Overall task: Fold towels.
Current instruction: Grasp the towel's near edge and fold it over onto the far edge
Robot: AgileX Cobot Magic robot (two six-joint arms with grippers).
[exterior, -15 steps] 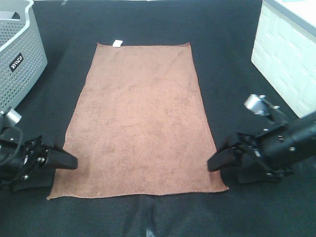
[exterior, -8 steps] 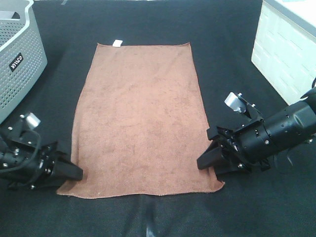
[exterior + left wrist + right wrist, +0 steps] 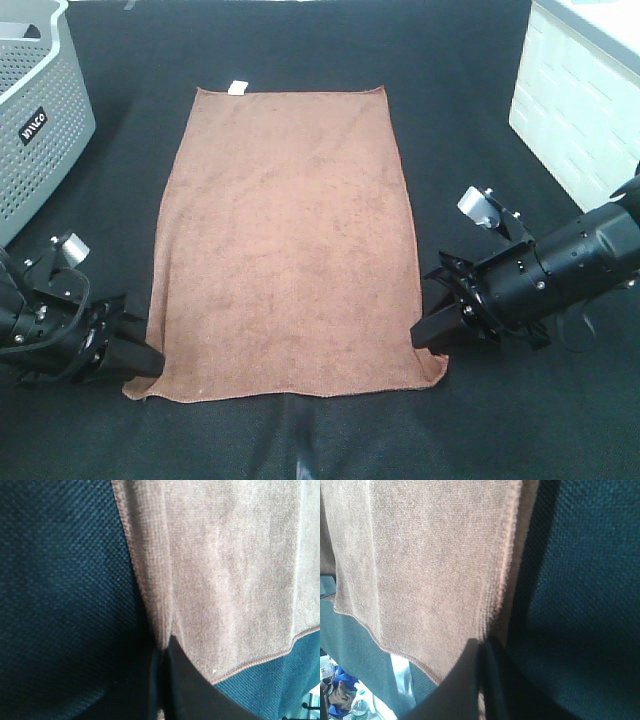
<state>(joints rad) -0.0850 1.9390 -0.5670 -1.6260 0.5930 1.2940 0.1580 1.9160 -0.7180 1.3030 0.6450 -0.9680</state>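
The rust-brown towel (image 3: 285,240) lies flat on the black table, its white tag (image 3: 237,87) on the far short edge. My left gripper (image 3: 143,357) sits at the towel's near left corner, shut on its side hem; the left wrist view shows the hem (image 3: 152,605) pinched between the black fingers (image 3: 185,685). My right gripper (image 3: 425,335) sits at the near right corner, shut on the right side hem; the right wrist view shows the hem (image 3: 502,580) pinched between the fingers (image 3: 462,685). Both near corners are drawn slightly inward.
A grey perforated basket (image 3: 35,110) stands at the far left. A white box-like unit (image 3: 580,110) stands at the far right. The black table cloth (image 3: 450,130) surrounds the towel, running on past the towel's near hem.
Both grippers moved inward onto the towel's near side edges and closed on them. The near corners of the towel have been pulled in, narrowing its near end.
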